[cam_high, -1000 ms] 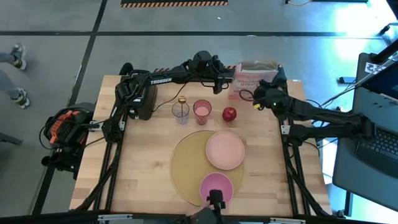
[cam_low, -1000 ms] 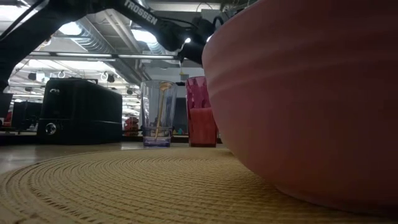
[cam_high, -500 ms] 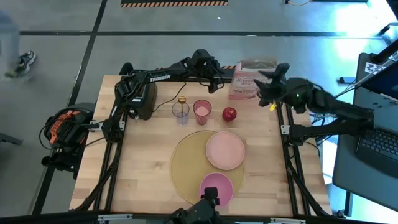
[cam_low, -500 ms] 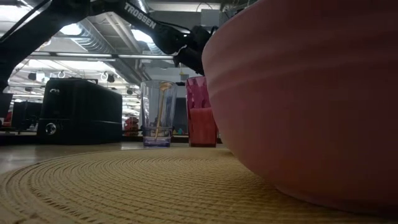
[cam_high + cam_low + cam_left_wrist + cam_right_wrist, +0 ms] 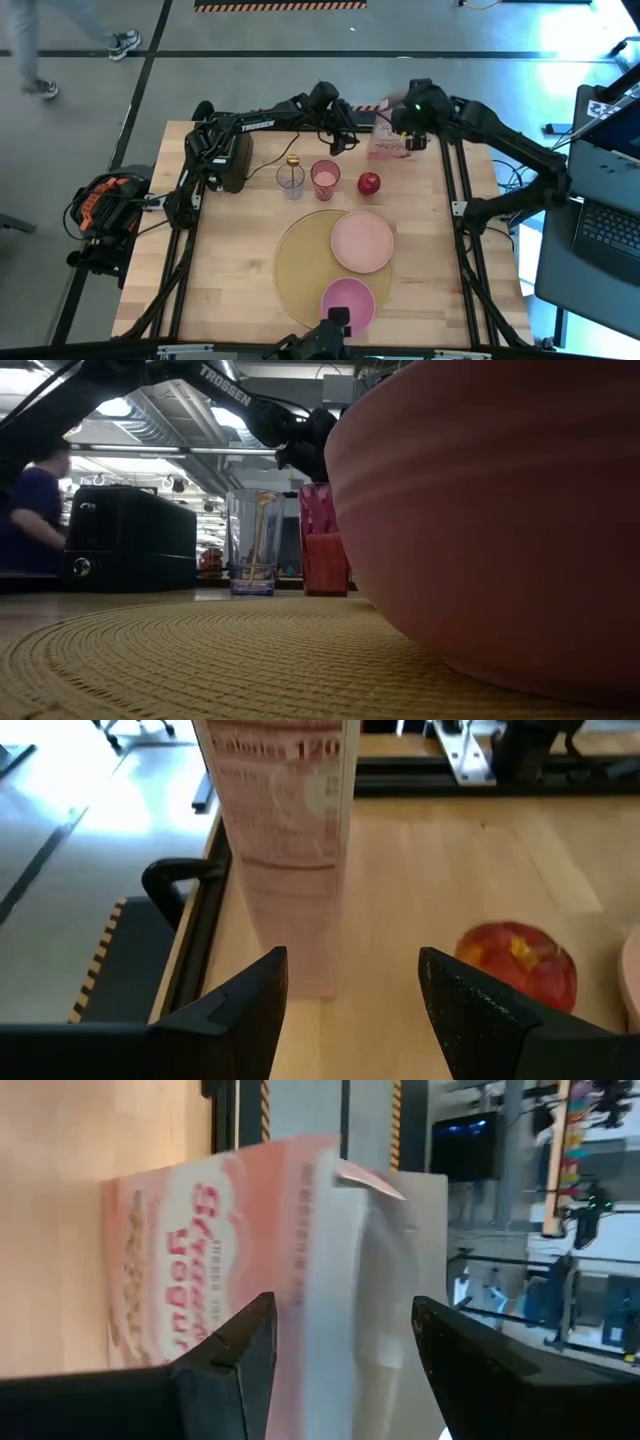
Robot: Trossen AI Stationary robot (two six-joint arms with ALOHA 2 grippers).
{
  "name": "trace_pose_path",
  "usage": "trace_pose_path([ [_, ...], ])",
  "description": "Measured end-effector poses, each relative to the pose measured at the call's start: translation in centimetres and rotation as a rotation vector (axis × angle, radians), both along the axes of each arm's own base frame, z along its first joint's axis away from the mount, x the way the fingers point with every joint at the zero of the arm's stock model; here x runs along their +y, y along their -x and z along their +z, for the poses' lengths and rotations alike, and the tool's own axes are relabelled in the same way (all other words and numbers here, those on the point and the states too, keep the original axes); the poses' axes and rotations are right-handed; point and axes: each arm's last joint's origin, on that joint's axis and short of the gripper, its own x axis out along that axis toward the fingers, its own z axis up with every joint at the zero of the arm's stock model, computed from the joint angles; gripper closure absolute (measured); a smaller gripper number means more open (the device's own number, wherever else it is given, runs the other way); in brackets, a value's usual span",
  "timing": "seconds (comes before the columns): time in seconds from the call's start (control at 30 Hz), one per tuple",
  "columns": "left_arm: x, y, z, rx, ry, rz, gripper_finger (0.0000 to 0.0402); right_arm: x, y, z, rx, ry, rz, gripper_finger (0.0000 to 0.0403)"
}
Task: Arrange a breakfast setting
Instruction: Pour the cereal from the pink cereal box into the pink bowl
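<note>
The tan placemat (image 5: 300, 265) lies at the table's near middle. The pale pink plate (image 5: 362, 241) and the deeper-pink bowl (image 5: 348, 302) rest on it. The gold spoon (image 5: 293, 162) stands in a clear glass (image 5: 291, 182) beside a pink cup (image 5: 325, 179). The red apple (image 5: 369, 183) sits on the bare wood. No toast shows. My left gripper (image 5: 345, 138) (image 5: 350, 970) is open, near the cereal box (image 5: 290, 850), with the apple (image 5: 517, 960) off to one side. My right gripper (image 5: 410, 125) (image 5: 340, 1305) is open above the cereal box (image 5: 250, 1260).
The black toaster (image 5: 230, 160) stands at the far left of the table. The pink-and-white cereal box (image 5: 392, 140) stands at the far edge, between the two grippers. In the low view the bowl (image 5: 480, 530) fills the right side. A person (image 5: 35, 510) passes behind the table.
My right gripper has swung from the table's right side toward the far edge and leftward, turning as it went, and now hangs over the cereal box. My left gripper has come down a little near the pink cup. A person has walked into view behind the table.
</note>
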Motion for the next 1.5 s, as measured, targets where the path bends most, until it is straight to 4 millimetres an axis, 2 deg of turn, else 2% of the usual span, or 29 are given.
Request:
trace_pose_path([
  [0.17,-0.1,0.2,-0.3,0.032,-0.001,-0.008,0.0184,-1.4,0.1,-0.1,-0.003,-0.091,0.003,0.0199],
  [0.3,-0.2,0.3,-0.5,0.053,0.001,-0.011,0.0184,-1.8,0.9,-0.6,-0.022,-0.221,0.016,0.0199],
  [0.43,-0.1,0.4,-0.5,0.063,-0.008,-0.014,0.0184,-2.0,1.2,-0.8,-0.037,-0.278,-0.001,0.0216],
  [0.57,-0.1,0.4,-0.5,0.066,-0.006,-0.013,0.0184,-2.0,1.3,-0.8,-0.041,-0.294,-0.009,0.0259],
  [0.87,0.2,0.9,-0.8,0.101,0.017,-0.004,0.0184,-1.9,1.1,-0.8,-0.057,-0.301,0.0,0.0393],
  [1.17,1.8,3.9,0.9,0.163,0.008,0.011,0.0184,-2.4,-0.1,-0.9,-0.144,-0.335,0.077,0.04],
  [1.3,2.6,5.6,2.1,0.166,-0.004,0.0,0.0184,-3.0,-1.1,-1.7,-0.145,-0.372,0.122,0.0401],
  [1.5,3.7,7.2,2.4,0.115,0.092,-0.074,0.0184,-3.7,-2.5,-2.9,-0.119,-0.398,0.18,0.0402],
])
